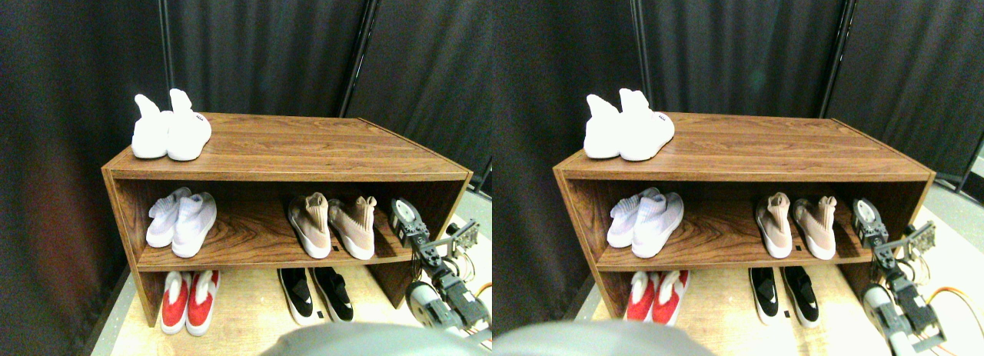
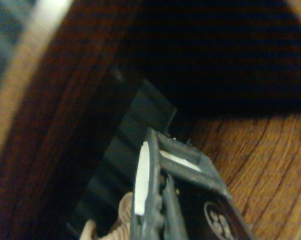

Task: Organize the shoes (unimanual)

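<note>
I'm hovering my right gripper [image 1: 405, 217] at the middle shelf's [image 1: 254, 248] right end; can't tell if I'm open or clamped. Tan pair [image 1: 332, 224] is sitting just left of me, side by side, toes pointing out toward the robot.

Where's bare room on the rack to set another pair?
Shelf top is bare right of the white pair. Middle shelf has a gap between the pale pair and tan pair. Crowded at its right end, where the gripper sits.
</note>
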`<state>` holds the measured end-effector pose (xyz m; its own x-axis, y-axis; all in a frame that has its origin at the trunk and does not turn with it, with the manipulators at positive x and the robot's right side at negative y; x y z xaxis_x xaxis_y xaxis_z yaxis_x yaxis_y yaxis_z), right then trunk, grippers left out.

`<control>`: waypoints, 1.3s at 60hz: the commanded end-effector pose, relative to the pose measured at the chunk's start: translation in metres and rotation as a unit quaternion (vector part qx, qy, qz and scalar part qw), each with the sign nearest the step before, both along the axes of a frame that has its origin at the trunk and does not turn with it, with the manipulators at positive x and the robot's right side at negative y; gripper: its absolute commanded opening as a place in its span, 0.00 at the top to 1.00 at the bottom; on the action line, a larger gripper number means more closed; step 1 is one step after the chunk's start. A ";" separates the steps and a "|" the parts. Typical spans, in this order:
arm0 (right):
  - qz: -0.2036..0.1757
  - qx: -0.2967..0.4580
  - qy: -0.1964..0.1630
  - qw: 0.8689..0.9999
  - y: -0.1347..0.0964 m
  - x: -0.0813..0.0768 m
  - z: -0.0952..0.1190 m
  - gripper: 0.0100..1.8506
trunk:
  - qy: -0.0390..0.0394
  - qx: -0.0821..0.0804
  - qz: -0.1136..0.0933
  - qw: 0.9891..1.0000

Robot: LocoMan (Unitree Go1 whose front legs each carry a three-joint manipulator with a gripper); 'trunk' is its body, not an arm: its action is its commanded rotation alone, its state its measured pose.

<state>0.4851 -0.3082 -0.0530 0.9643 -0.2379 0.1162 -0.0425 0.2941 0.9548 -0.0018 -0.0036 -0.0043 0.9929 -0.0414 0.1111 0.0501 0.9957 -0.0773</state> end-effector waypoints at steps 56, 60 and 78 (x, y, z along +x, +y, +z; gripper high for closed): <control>0.043 0.028 0.057 0.997 0.051 0.032 -0.044 0.97 | 0.014 -0.037 0.033 0.999; 0.041 0.029 0.059 0.997 0.053 0.034 -0.046 0.97 | 0.014 -0.037 0.034 0.999; 0.026 0.019 0.054 0.998 0.051 0.033 -0.046 0.97 | 0.013 -0.035 0.032 0.999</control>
<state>0.5176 -0.2562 -0.0981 0.9840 -0.1783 0.0017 0.0420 0.2411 0.9696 -0.0040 -0.0034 -0.0029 0.9944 0.0191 0.1041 -0.0045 0.9903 -0.1388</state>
